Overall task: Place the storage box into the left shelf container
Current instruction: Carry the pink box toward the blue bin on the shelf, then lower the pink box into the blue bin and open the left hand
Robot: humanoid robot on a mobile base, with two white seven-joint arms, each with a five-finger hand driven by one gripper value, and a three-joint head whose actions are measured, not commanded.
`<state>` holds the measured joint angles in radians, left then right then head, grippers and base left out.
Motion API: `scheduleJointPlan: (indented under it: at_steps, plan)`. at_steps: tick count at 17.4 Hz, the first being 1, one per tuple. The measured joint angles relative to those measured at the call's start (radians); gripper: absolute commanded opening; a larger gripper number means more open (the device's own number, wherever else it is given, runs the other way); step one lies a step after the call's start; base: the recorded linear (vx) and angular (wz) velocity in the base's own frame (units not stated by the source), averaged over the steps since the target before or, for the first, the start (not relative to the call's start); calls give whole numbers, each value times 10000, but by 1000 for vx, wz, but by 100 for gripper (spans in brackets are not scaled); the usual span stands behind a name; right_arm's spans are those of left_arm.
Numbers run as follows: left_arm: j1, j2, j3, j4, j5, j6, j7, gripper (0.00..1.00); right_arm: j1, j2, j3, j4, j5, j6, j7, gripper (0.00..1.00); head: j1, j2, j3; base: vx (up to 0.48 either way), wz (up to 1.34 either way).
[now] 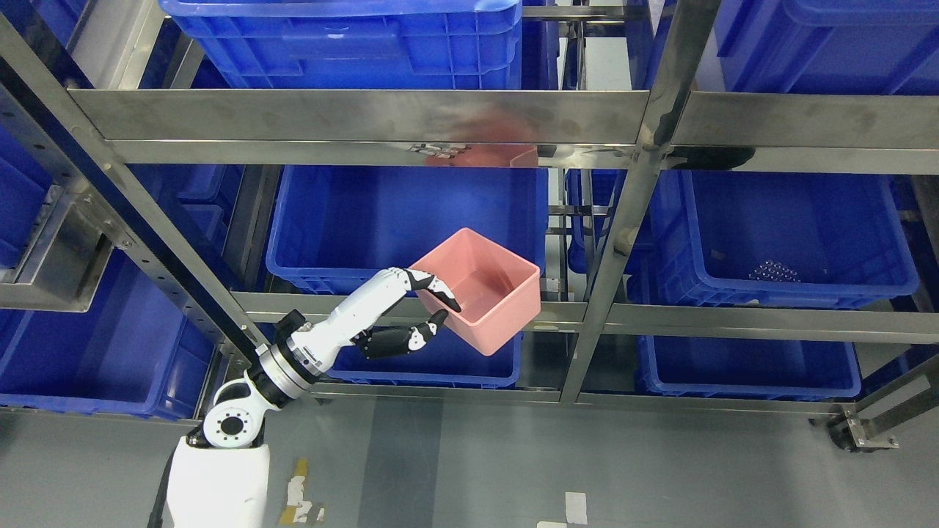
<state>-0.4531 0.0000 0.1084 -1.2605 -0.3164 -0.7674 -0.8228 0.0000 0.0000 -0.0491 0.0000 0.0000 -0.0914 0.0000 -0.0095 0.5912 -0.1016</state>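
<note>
The left arm rises from the lower left of the head view, its white upper segment near the bottom edge, a round joint above it, then a ribbed metal wrist, with the white forearm angled up and to the right toward the shelving. The left hand [411, 312] is at the end of that reach, palm turned toward the pink storage box [488, 293]. Its fingers [439, 288] are curled over the box's near left rim, the dark tips lying inside the wall, while the thumb [429, 328] presses on the outside of the same wall from below, so the hand pinches that side and holds the box.

The pink storage box is open-topped and appears empty, tilted so that its opening faces up and toward the camera. It hangs in front of the steel shelf rail [411, 308], at the near right corner of the left blue container [345, 227] on the middle level, whether it touches the rail or the container's rim cannot be told. A steel upright [623, 220] stands just right of the box, and beyond it sits the right blue container [792, 235]. Another blue crate [345, 44] fills the level above.

The right arm does not show.
</note>
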Motion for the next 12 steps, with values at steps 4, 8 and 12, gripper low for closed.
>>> scheduleJointPlan:
  at_steps: [4,8,12]
  plan:
    - [-568,0,481,825,-499,35,15,2,0,0,0,0,0,0,3,100,0,0,0,-2,3]
    - [-1394,5,997,1885,-766,95,156,2,0,0,0,0,0,0,3,100,0,0,0,-2,3]
    - [-2254,293,1434,3180,-886,115,657,2,-1,0,0,0,0,0,3,100,0,-1,0,0,0]
